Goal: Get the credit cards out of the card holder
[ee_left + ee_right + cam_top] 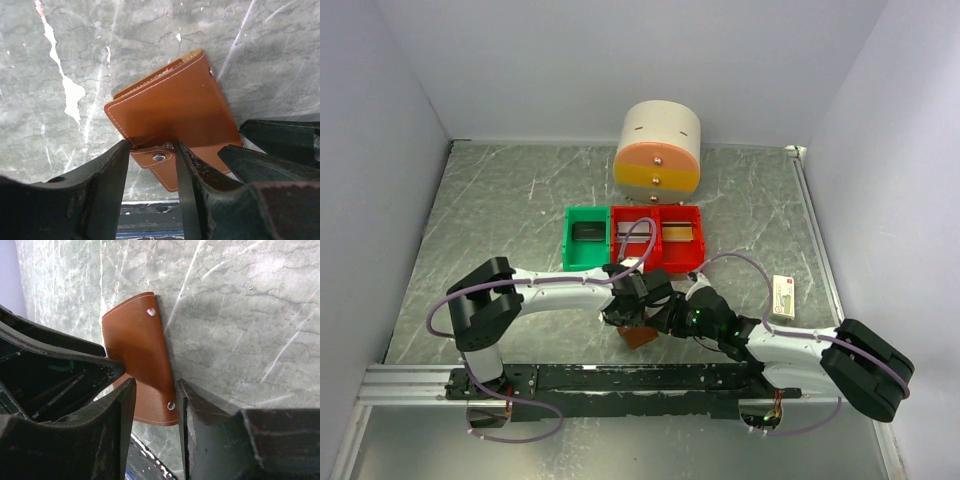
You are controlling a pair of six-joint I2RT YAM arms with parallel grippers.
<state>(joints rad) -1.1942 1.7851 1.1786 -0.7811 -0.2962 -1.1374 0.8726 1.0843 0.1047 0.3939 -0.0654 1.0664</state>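
Observation:
The card holder (170,105) is a brown leather wallet, folded shut, near the table's front edge (640,337). Its snap tab (159,157) sits in the gap of my left gripper (152,145), with one finger at each side edge of the tab; I cannot tell whether they press it. My right gripper (156,382) comes in from the right and is part open at the holder's (135,340) end, just above a snap stud (171,405). From above, the left gripper (625,315) and the right gripper (665,318) meet over the holder. The credit cards are hidden.
Behind the grippers stand a green bin (586,238) and two red bins (636,238) (682,238). A round cream and orange drawer unit (658,150) is at the back. A cream box with a red mark (783,296) lies to the right. A black rail (620,380) runs along the near edge.

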